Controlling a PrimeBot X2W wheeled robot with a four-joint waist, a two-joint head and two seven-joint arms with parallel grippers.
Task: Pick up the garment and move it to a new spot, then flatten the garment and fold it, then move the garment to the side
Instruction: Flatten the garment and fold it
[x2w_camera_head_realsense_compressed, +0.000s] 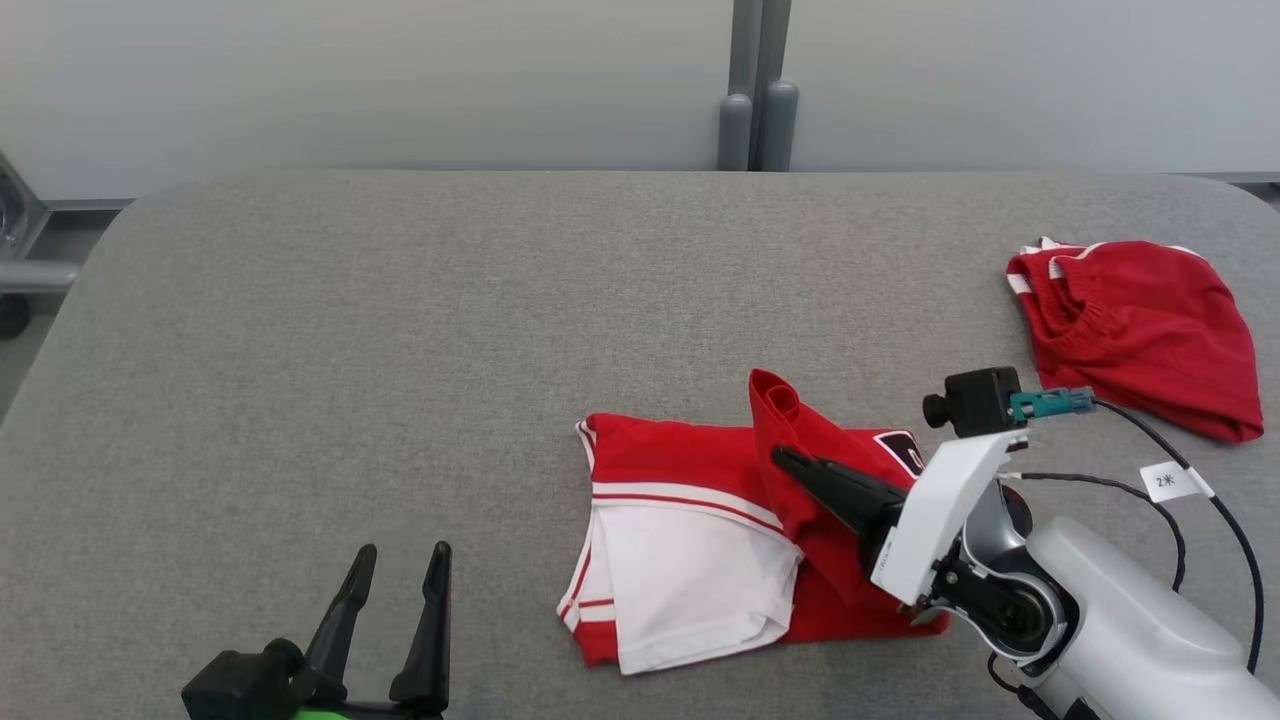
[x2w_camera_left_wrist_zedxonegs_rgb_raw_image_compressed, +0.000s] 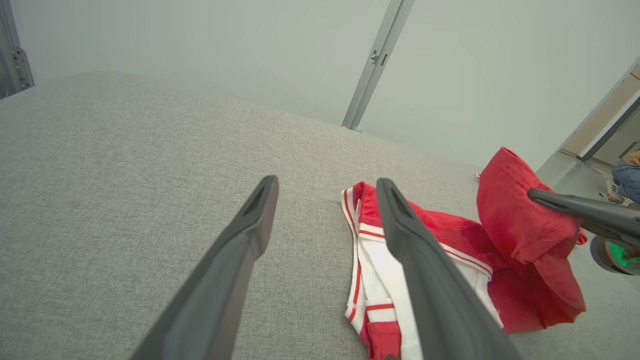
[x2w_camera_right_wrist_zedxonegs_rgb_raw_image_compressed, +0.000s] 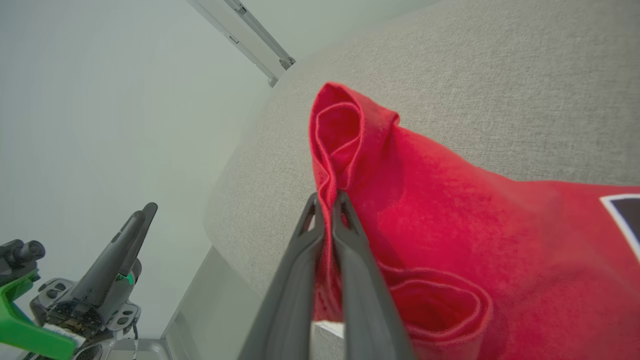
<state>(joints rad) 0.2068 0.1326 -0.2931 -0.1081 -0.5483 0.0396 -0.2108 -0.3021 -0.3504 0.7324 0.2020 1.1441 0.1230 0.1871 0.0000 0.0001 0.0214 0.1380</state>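
A red and white garment (x2w_camera_head_realsense_compressed: 690, 540) lies partly folded on the grey table (x2w_camera_head_realsense_compressed: 400, 350), right of centre near the front. My right gripper (x2w_camera_head_realsense_compressed: 785, 460) is shut on a red edge of the garment (x2w_camera_right_wrist_zedxonegs_rgb_raw_image_compressed: 350, 150) and holds that flap lifted above the rest. The raised flap (x2w_camera_left_wrist_zedxonegs_rgb_raw_image_compressed: 520, 215) stands up beside the dark right fingers (x2w_camera_left_wrist_zedxonegs_rgb_raw_image_compressed: 575, 205) in the left wrist view. At the front left my left gripper (x2w_camera_head_realsense_compressed: 400, 560) stands open with nothing between its fingers. The left gripper (x2w_camera_left_wrist_zedxonegs_rgb_raw_image_compressed: 325, 187) points across the table toward its back edge.
A second red garment (x2w_camera_head_realsense_compressed: 1140, 330) with white trim lies crumpled at the table's right edge. Cables and a label tag (x2w_camera_head_realsense_compressed: 1170, 482) hang by my right forearm. A grey wall with a vertical post (x2w_camera_head_realsense_compressed: 757, 90) stands behind the table.
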